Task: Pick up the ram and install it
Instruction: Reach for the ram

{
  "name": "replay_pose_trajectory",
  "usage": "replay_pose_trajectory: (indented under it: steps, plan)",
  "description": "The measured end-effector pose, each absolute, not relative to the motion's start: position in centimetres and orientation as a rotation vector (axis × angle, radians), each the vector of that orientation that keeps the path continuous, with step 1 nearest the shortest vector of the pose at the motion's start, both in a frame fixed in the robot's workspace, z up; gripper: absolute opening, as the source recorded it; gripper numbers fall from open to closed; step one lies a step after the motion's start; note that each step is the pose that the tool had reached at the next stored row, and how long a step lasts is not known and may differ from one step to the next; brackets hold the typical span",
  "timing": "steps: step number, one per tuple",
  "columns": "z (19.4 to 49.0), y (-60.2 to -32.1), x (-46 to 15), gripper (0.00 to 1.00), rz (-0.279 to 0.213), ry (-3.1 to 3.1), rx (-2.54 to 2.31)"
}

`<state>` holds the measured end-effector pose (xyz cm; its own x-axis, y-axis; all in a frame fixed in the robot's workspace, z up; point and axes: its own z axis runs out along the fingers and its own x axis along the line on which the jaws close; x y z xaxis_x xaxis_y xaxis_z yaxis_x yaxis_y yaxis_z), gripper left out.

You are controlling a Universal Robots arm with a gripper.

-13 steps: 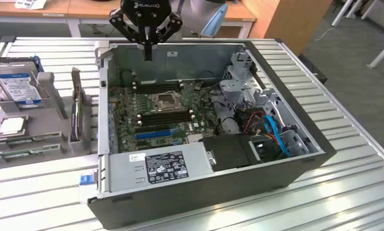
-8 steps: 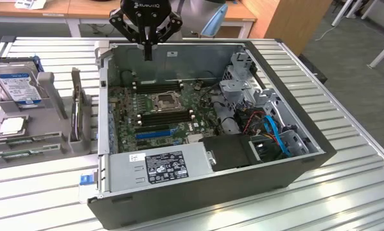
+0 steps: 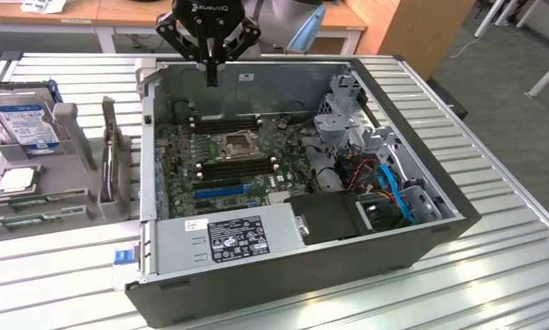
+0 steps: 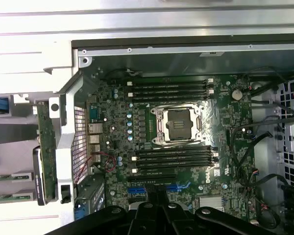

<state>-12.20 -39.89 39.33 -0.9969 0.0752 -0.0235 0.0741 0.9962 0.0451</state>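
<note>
Two ram sticks, long narrow green boards, lie in a grey parts holder (image 3: 73, 172) on the exterior view's left: one ram stick (image 3: 38, 201) and a second (image 3: 27, 221) beside it, seen in the wrist view as green strips (image 4: 2, 177). My gripper (image 3: 212, 77) hangs high above the motherboard in the open computer case (image 3: 284, 275), well away from the ram, its fingers shut with nothing between them. From the wrist view my gripper (image 4: 159, 208) looks down on the motherboard. Two banks of black memory slots (image 3: 224, 124) (image 4: 169, 90) flank the CPU socket (image 3: 235, 144).
The holder also carries a hard drive (image 3: 27, 120), a loose CPU (image 3: 18, 180) and an upright green expansion card (image 3: 109, 158). Inside the case are blue slots (image 3: 221, 187), a power supply (image 3: 228, 237) and cables with drive cages (image 3: 375, 172). Everything stands on a slatted metal table (image 3: 494, 227).
</note>
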Motion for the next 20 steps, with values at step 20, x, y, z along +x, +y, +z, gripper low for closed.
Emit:
replay_pose_trajectory:
  steps: [20]
  plan:
    - [39.3,-39.9,-13.9,0.10,0.069,3.114,0.117]
